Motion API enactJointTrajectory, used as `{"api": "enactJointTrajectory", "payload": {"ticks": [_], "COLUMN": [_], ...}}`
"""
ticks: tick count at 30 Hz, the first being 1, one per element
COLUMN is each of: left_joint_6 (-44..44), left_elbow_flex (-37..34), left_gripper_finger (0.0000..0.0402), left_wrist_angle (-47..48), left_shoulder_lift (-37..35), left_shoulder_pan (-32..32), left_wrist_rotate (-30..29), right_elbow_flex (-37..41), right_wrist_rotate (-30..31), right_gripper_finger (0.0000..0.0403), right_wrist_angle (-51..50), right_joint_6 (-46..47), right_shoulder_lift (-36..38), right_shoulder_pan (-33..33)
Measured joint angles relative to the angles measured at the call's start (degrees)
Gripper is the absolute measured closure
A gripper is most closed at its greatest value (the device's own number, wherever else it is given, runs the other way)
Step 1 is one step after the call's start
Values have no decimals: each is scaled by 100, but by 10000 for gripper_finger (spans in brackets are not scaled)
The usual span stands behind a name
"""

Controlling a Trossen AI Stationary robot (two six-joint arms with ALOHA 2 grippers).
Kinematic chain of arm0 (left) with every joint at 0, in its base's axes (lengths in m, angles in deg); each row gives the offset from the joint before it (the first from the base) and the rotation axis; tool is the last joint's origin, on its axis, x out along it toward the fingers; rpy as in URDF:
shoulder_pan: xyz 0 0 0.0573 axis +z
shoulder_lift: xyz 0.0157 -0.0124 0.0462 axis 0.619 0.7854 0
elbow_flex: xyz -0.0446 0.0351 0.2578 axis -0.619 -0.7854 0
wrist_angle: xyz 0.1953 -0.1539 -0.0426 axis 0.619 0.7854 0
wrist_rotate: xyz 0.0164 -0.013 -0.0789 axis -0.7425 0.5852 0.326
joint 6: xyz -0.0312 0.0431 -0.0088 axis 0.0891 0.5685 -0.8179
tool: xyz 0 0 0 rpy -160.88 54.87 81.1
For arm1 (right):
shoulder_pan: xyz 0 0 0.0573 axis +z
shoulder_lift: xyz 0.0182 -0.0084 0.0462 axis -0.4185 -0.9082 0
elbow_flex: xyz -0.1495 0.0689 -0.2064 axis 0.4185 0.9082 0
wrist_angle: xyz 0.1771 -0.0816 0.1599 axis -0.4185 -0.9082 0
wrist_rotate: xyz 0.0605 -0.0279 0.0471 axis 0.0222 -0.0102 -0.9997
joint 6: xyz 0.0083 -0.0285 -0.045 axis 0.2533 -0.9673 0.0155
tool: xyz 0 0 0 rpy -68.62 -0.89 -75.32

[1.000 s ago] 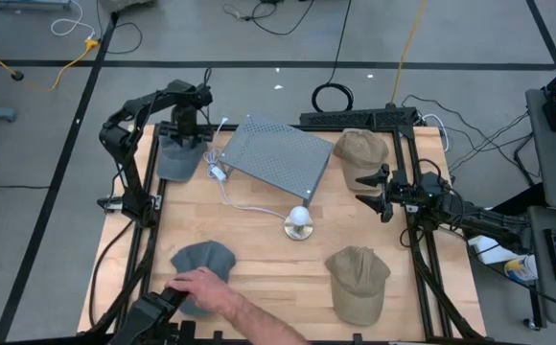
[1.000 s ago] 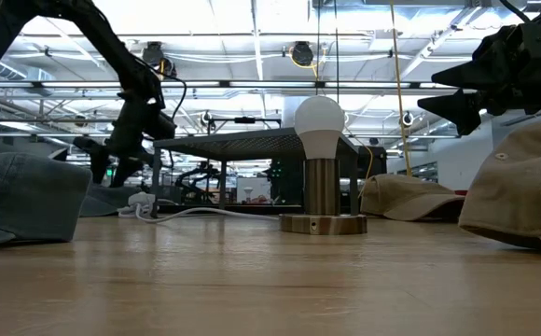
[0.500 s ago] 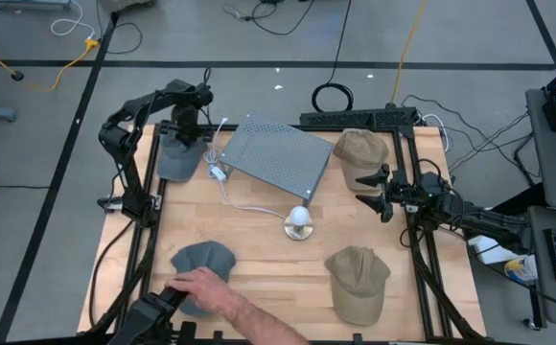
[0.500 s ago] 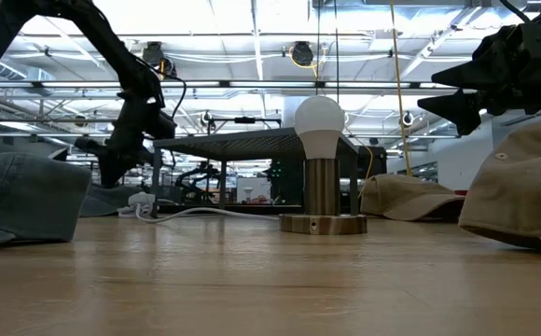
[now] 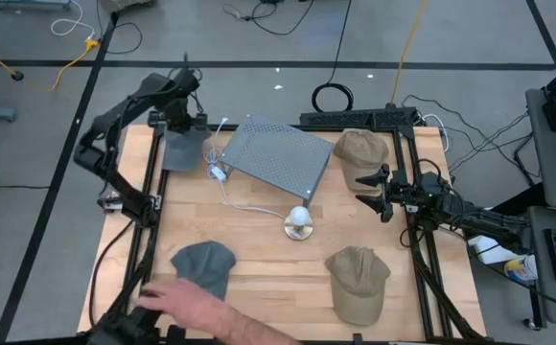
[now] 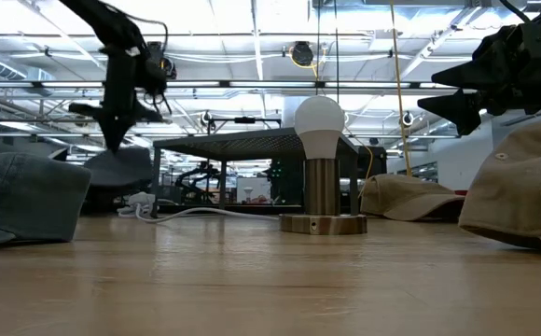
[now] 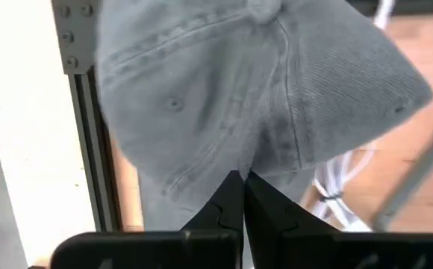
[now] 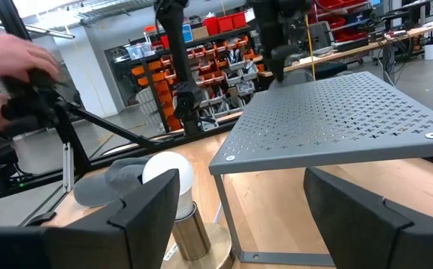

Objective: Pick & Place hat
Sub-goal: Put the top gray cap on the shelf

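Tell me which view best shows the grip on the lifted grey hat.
Left wrist view: the left end effector is pinched shut on the grey hat. High view shows the hat from above; low view shows it hanging from the end effector.

Two grey denim hats (image 5: pixel 184 151) (image 5: pixel 204 266), two tan hats (image 5: pixel 359 149) (image 5: pixel 359 281), a grey perforated stand (image 5: pixel 273 158), a white bulb (image 5: pixel 299 216).

We see a perforated metal stand (image 5: pixel 275 155) at the table's (image 5: pixel 259 273) twelve o'clock, a bulb lamp (image 5: pixel 299 223) at centre, a white cable (image 5: pixel 242 203) between them.
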Motion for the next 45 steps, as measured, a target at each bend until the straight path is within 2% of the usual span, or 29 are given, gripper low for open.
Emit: {"api": "enactJointTrajectory", "payload": {"ticks": [10,24,27,35,45], "left_joint_6": [-214,-406,-352,106,817], "left_elbow_flex": [2,2,2,2,29], "left_gripper_finger": [401,401,401,401,401], "left_wrist_angle": [-462,-1155,-1323,-1604,-1963], "left_shoulder_lift": [-1334,-2519,-2723,-3017,-2799], "left_shoulder_pan": [-115,-407,-460,-664,-1655], "left_wrist_rotate": [94,125,292,962,1581], "right_elbow_flex": [0,0,0,1,1], "right_wrist_rotate": [0,0,0,0,0], "right_gripper_finger": [124,124,124,124,124], "right_wrist_angle": [0,0,-2,-1,-2], "right_joint_6": [0,0,0,0,0], "right_shoulder_lift": [0,0,0,0,0], "right_shoulder_pan": [1,-1,-1,-1,0]}}
